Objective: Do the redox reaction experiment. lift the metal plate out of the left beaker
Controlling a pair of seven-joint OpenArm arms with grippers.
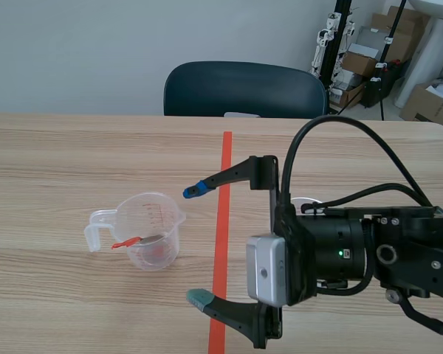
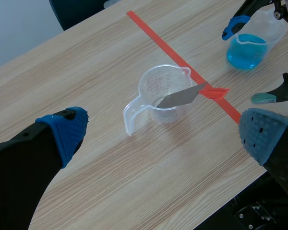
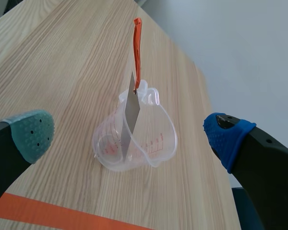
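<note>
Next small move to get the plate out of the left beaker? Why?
Probably ease the right pincer forward until its open fingers straddle the metal plate at its orange tab. The plate leans in the left beaker, tab past the rim; the pincer is aimed at it but short.

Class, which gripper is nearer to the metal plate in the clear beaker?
Right. The right gripper, open, sits just beside the beaker, facing the metal plate. The left gripper, also open, stands farther back with the beaker ahead of it.

A thin grey metal plate (image 3: 131,109) with an orange-red end leans inside the upright clear plastic handled beaker (image 3: 159,140) before me.
</note>
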